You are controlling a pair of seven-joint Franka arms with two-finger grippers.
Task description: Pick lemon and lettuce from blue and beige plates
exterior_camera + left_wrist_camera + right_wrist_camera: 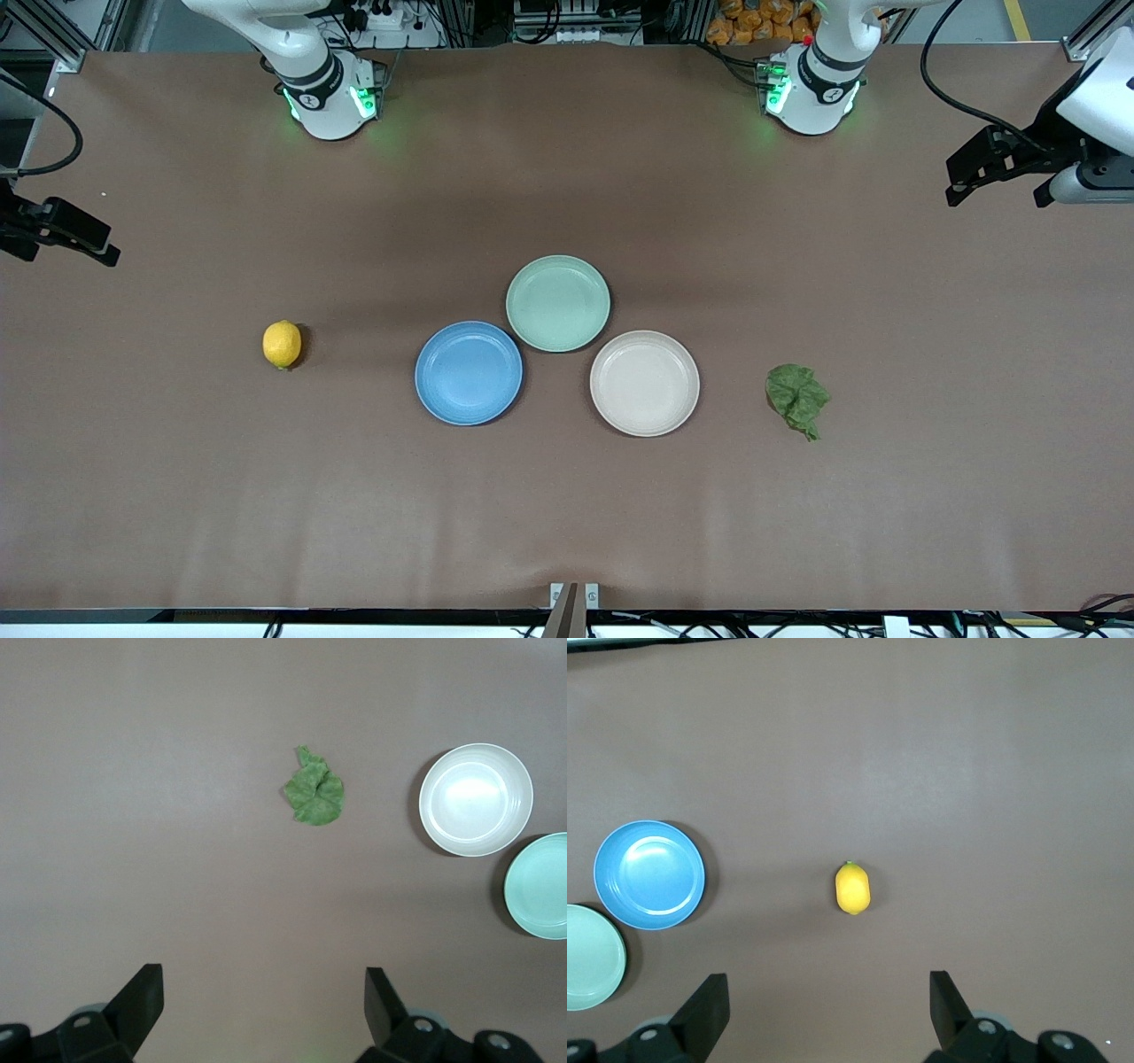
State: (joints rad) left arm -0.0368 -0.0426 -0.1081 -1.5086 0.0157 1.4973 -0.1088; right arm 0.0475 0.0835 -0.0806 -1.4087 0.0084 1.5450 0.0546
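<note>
3 plates mid-table, all bare: blue plate (469, 373), beige plate (644, 383), mint plate (558, 303). Lemon (282, 344) on table twd right arm's end; lettuce (797, 399) on table twd left arm's end. Left gripper (264, 1001) & right gripper (829, 1003) raised, fingers apart, holding nothing.

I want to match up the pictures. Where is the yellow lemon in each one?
Front view: the lemon lies on the bare table, beside the blue plate, toward the right arm's end.
Left wrist view: not in it; only the lettuce and two plates show.
Right wrist view: the lemon sits mid-picture on the table, apart from the blue plate.
Shared landmark: the mint-green plate shows in all three.
</note>
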